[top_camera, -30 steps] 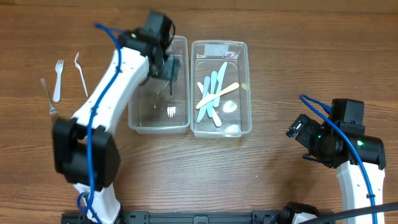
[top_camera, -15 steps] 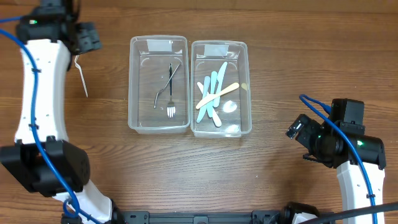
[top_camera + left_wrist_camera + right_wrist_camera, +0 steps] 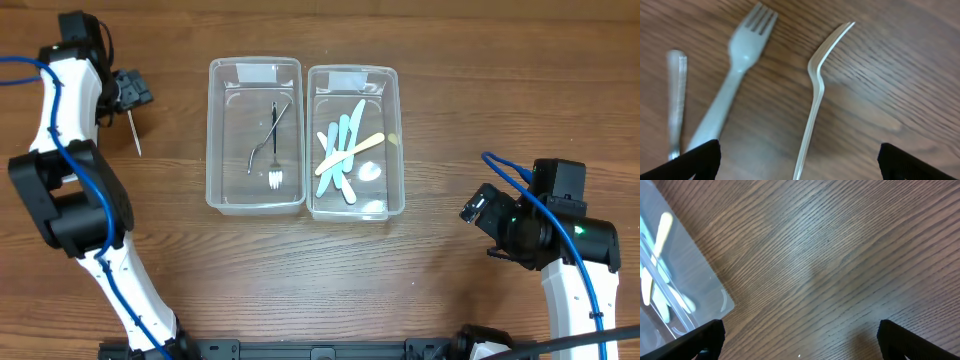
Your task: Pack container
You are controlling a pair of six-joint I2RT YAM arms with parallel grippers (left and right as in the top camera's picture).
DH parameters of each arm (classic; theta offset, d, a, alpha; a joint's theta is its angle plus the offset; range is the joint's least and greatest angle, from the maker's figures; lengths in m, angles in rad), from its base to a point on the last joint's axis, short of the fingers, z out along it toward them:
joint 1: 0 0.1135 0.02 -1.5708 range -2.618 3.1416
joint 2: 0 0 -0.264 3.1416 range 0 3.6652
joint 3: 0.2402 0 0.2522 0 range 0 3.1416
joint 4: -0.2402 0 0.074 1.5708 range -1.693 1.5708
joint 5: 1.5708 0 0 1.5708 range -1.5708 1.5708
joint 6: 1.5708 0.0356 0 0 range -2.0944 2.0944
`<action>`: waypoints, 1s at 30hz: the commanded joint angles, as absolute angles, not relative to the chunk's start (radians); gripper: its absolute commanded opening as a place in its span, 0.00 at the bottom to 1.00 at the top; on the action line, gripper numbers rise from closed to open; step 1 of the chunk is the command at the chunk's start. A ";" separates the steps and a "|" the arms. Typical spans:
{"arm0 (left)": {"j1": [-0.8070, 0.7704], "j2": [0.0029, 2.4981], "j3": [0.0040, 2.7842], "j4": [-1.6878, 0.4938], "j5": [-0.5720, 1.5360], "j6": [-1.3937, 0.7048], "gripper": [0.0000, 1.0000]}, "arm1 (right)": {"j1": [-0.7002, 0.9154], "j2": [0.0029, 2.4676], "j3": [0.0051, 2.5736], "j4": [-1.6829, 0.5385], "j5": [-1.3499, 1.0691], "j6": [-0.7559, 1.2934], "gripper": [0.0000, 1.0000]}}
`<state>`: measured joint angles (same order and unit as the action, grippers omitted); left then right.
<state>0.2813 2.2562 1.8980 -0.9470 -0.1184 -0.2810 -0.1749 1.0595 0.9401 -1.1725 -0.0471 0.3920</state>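
At near right, above the bare wood of the table, the right gripper; jaws spread wide apart, nothing between them; well apart from the containers, with only a corner of one at the left edge of its wrist view.

In the middle of the table, two clear rectangular containers side by side, long walls touching or just short of it; cannot tell which. In the left container, two pieces: a straight dark-handled fork, tines toward the near end, and a thin curved piece crossing it. In the right container: a crossed heap of light blue utensils, three or four, hard to separate; one cream-coloured piece slantwise over them; another cream-coloured piece under the heap.

At far left, well apart from the left container, the left gripper; jaws wide apart, gripping nothing, above loose cutlery on the wood. Below it in the wrist view, three pieces, none touching: a white plastic fork; a thin white fork on its edge, in line with the gap between the jaws; a silver handle, too blurred to name. From overhead, only the thin white fork visible; the other two hidden behind the arm.
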 commanded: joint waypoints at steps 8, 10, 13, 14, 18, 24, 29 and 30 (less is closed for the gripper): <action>0.278 2.355 1.894 -0.804 -0.084 -0.224 1.00 | -0.172 1.056 0.942 -1.170 -0.039 0.389 1.00; 0.278 2.355 1.894 -0.775 -0.084 -0.232 1.00 | -0.172 1.056 0.942 -1.170 -0.039 0.389 1.00; 0.278 2.357 1.894 -0.740 -0.084 -0.233 1.00 | -0.172 1.056 0.942 -1.171 -0.039 0.389 1.00; 0.278 2.357 1.894 -0.732 -0.084 -0.232 1.00 | -0.172 1.056 0.942 -1.170 -0.039 0.389 1.00; 0.274 2.368 1.894 -0.719 -0.080 -0.232 1.00 | -0.172 1.056 0.942 -1.168 -0.039 0.388 1.00; 0.272 2.427 1.894 -0.727 -0.054 -0.233 0.98 | -0.172 1.056 0.942 -1.171 -0.039 0.389 1.00; 0.270 2.448 1.894 -0.728 -0.051 -0.236 0.92 | -0.172 1.056 0.942 -1.171 -0.039 0.389 1.00; 0.270 2.448 1.894 -0.727 -0.051 -0.236 0.89 | -0.172 1.056 0.942 -1.171 -0.039 0.389 1.00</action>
<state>0.2768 2.3875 1.9007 -0.7197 -0.0834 -0.2424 -0.1749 1.0595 0.9401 -1.1732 -0.0471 0.3923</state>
